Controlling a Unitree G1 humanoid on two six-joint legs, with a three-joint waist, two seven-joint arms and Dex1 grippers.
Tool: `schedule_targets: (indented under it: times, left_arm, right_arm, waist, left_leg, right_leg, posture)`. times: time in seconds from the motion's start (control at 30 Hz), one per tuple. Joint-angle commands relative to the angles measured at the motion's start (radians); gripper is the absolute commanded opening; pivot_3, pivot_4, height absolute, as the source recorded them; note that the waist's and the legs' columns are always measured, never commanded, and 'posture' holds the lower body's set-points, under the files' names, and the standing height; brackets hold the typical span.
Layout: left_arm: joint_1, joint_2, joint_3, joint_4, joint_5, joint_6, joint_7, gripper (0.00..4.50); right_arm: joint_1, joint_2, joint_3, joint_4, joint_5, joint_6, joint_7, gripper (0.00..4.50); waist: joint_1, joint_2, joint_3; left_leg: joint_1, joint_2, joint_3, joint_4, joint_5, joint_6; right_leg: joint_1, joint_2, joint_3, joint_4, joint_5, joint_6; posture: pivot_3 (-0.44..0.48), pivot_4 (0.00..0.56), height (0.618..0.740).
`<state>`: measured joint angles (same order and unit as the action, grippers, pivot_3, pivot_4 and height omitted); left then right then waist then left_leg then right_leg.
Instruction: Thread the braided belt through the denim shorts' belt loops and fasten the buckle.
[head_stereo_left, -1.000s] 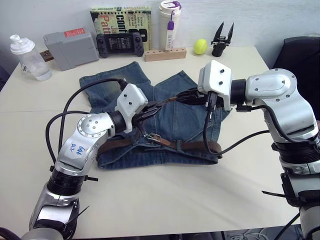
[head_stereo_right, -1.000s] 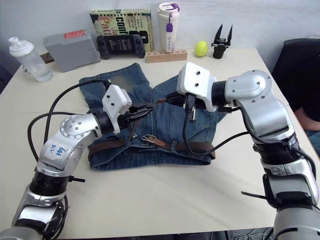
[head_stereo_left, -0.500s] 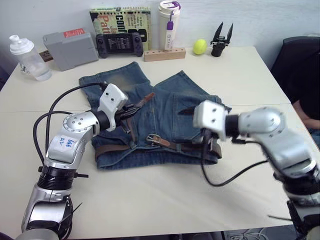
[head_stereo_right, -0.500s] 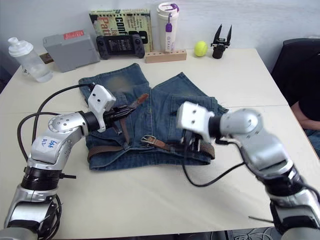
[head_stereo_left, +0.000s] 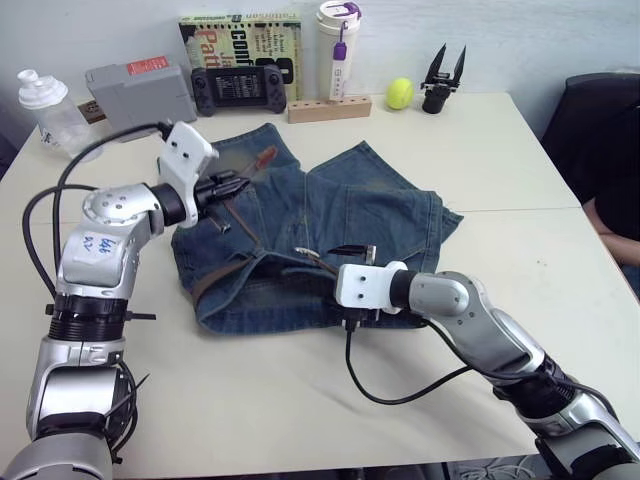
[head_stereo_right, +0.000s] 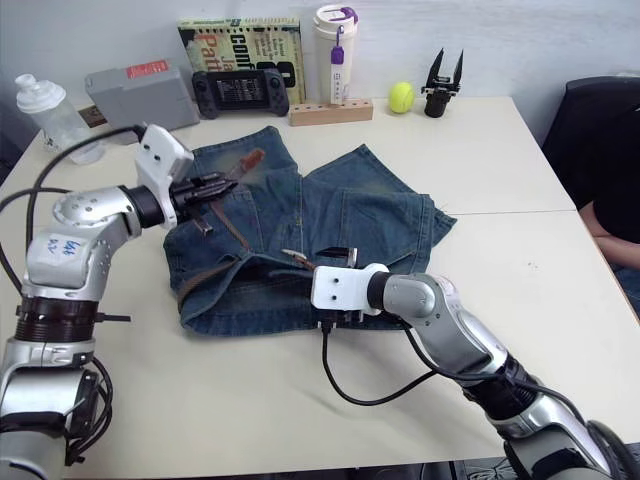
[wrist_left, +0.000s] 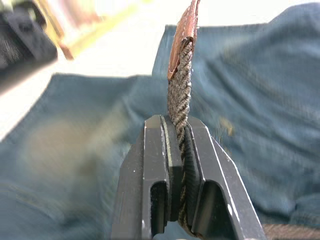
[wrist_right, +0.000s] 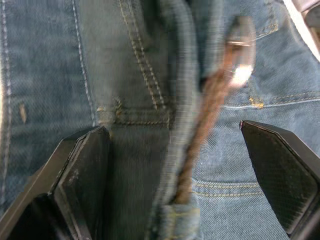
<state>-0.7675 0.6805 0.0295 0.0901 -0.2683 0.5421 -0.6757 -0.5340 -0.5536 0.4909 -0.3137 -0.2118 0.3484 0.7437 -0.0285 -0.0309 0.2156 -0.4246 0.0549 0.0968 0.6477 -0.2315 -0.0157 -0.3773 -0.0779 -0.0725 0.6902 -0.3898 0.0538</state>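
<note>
The braided belt, a dark woven cord strap with a tan leather tip, runs across the faded denim shorts at frame centre. The left gripper pinches the strap tight between its flat black fingers. The right gripper hovers wide open, empty, over the shiny metal buckle and stitched waistband.

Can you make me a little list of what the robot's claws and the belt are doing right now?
left claw: shut on dark-brown braided belt, near its tan leather tip
right claw: open, over the waistband of the faded blue denim shorts
silver metal buckle: lying on the shorts, not fastened
table: shorts spread flat on it
</note>
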Motion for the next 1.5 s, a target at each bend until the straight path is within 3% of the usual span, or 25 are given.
schedule_targets:
  times: [0.03, 0.2, 0.23, 0.3, 0.47, 0.57, 0.77, 0.97, 1.13, 1.5]
  left_arm:
    - [0.008, 0.012, 0.022, -0.040, -0.003, 0.000, -0.013, 0.00]
    - [0.042, -0.004, 0.013, -0.074, -0.004, 0.012, -0.013, 0.00]
    - [0.045, -0.007, 0.013, -0.078, -0.004, 0.014, -0.012, 0.00]
    - [0.046, -0.008, 0.013, -0.081, -0.002, 0.015, -0.015, 0.00]
    - [0.076, 0.020, 0.014, -0.052, 0.019, -0.028, -0.041, 0.00]
    - [0.088, 0.038, 0.015, -0.033, 0.027, -0.049, -0.064, 0.00]
    - [0.154, 0.081, -0.046, -0.094, 0.000, -0.037, -0.214, 0.00]
    - [0.178, 0.083, -0.079, -0.132, -0.012, -0.026, -0.284, 0.00]
    - [0.162, 0.057, -0.095, -0.108, 0.006, -0.018, -0.275, 0.00]
    - [0.104, -0.057, -0.124, -0.058, 0.034, -0.021, -0.185, 0.00]
  right_arm:
    - [-0.015, 0.037, -0.021, -0.009, -0.019, -0.007, -0.024, 4.46]
    - [-0.016, 0.079, -0.049, -0.011, -0.017, 0.019, -0.043, 4.46]
    - [-0.015, 0.085, -0.052, -0.008, -0.020, 0.024, -0.046, 4.22]
    - [-0.010, 0.095, -0.057, -0.003, -0.024, 0.030, -0.051, 3.66]
    - [0.007, 0.117, -0.070, 0.003, -0.033, 0.082, -0.079, 1.11]
    - [0.020, 0.139, -0.087, 0.002, -0.021, 0.119, -0.100, 0.02]
    - [0.026, 0.211, -0.156, -0.005, 0.001, 0.191, -0.171, 0.02]
    - [0.047, 0.362, -0.275, -0.033, 0.081, 0.344, -0.276, 0.02]
    - [0.057, 0.467, -0.338, -0.089, 0.152, 0.461, -0.330, 0.02]
    - [0.059, 0.483, -0.302, -0.165, 0.198, 0.498, -0.333, 0.02]
  waist:
    - [0.000, 0.000, 0.000]
    - [0.002, 0.000, 0.000]
    - [0.002, 0.000, 0.000]
    - [0.003, 0.000, 0.000]
    - [0.000, 0.000, 0.000]
    - [0.002, 0.000, 0.000]
    - [0.002, 0.000, 0.000]
    - [0.004, 0.000, 0.000]
    - [0.002, 0.000, 0.000]
    - [0.002, 0.000, 0.000]
  left_leg:
    - [0.000, 0.000, 0.000, 0.000, 0.000, 0.000]
    - [0.000, 0.000, 0.000, 0.000, 0.000, 0.000]
    - [0.000, 0.000, 0.000, 0.000, 0.000, 0.000]
    - [0.000, 0.000, 0.000, 0.000, 0.000, 0.000]
    - [0.000, 0.000, 0.000, 0.000, 0.000, 0.000]
    - [0.000, 0.000, 0.000, 0.000, 0.000, 0.000]
    - [0.000, 0.000, 0.000, 0.001, 0.000, 0.000]
    - [0.000, 0.000, 0.000, 0.001, 0.000, 0.000]
    - [0.000, 0.000, 0.000, 0.000, 0.000, 0.000]
    - [0.000, 0.000, 0.000, 0.000, 0.000, 0.000]
  right_leg:
    - [0.000, 0.000, 0.000, 0.000, 0.000, 0.000]
    - [0.000, 0.000, 0.000, 0.001, 0.000, 0.000]
    - [0.000, 0.000, 0.000, 0.001, 0.000, 0.000]
    - [0.000, 0.000, 0.000, 0.001, 0.000, 0.000]
    - [0.000, 0.000, 0.000, 0.001, 0.000, 0.000]
    - [-0.001, 0.000, 0.000, 0.001, 0.000, 0.000]
    - [0.000, 0.000, 0.000, 0.002, 0.000, 0.000]
    - [0.000, 0.000, 0.000, 0.002, 0.000, 0.000]
    - [0.000, 0.000, 0.000, 0.002, 0.000, 0.000]
    - [-0.001, 0.000, 0.001, 0.002, 0.000, 0.000]
  posture:
    - [0.000, 0.150, 0.693]
    - [0.000, 0.150, 0.693]
    - [0.000, 0.150, 0.693]
    - [0.000, 0.150, 0.693]
    - [0.000, 0.150, 0.693]
    - [0.000, 0.150, 0.693]
    - [0.000, 0.150, 0.693]
    - [0.000, 0.150, 0.693]
    - [0.000, 0.150, 0.693]
    - [0.000, 0.150, 0.693]
